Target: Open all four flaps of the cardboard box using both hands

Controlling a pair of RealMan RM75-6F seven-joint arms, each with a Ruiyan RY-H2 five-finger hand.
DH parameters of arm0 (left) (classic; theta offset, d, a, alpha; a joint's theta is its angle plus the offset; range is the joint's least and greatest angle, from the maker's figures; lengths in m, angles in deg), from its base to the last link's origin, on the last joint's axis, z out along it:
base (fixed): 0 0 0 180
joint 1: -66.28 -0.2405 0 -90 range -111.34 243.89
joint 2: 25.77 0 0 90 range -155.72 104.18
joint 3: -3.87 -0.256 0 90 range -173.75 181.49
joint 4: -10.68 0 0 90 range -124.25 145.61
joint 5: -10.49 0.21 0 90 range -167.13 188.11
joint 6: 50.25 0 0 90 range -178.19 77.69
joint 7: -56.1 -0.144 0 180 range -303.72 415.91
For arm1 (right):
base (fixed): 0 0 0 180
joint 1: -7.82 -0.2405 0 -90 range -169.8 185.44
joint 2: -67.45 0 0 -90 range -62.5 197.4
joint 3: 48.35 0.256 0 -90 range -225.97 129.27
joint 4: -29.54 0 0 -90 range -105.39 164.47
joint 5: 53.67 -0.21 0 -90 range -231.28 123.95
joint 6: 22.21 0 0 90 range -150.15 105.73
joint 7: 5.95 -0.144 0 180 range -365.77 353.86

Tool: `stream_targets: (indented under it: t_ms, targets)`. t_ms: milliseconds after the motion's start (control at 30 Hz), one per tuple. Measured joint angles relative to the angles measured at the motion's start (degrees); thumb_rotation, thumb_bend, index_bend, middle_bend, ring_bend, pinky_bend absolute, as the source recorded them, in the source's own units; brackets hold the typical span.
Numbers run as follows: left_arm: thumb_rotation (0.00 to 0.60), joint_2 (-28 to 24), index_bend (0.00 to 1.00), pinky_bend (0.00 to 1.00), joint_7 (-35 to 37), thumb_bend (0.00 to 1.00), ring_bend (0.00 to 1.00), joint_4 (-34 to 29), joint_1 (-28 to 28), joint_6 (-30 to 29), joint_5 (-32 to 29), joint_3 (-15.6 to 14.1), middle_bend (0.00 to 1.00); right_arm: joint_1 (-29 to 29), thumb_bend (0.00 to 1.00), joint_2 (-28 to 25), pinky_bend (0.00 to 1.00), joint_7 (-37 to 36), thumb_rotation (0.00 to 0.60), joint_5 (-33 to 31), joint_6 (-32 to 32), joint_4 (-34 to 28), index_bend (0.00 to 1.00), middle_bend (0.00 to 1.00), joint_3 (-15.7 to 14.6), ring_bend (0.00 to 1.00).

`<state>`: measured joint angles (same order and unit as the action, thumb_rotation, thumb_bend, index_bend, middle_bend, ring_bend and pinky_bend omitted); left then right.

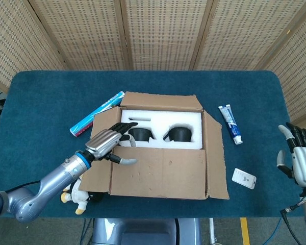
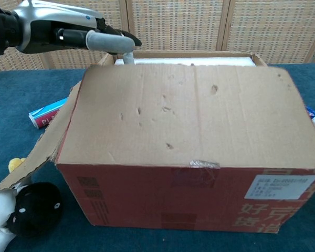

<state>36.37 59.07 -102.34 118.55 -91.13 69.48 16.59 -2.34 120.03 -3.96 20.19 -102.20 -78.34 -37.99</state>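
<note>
One white label (image 2: 280, 186) marks the cardboard box (image 2: 189, 157).

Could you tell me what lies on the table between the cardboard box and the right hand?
In the head view, a small white device lies on the blue cloth between the cardboard box and the right hand.

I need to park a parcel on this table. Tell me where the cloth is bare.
The far strip behind the cardboard box is bare, as is the far left corner beyond the blue carton. Crowded: right of the box, with toothpaste tube and white device; near left, plush toy.
</note>
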Motion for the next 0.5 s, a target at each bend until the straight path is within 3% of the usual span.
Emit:
stream_targets:
  t_ms: [233,500]
  targets:
    - [0.177,-5.39,0.42,0.0,17.78,0.11,0.0,-2.79,-2.46,6.88,6.2,3.71,0.0,-0.21,0.72,0.02,0.0,0.8,0.6,-0.26,0.11,-0.44,0.1,0.05,0.16,0.0]
    - [0.175,-10.45,0.42,0.0,43.32,0.11,0.0,-4.36,-5.45,12.29,21.28,7.28,0.0,-0.39,0.72,-0.07,0.0,1.51,0.6,-0.56,0.2,-0.93,0.1,0.05,0.33,0.0]
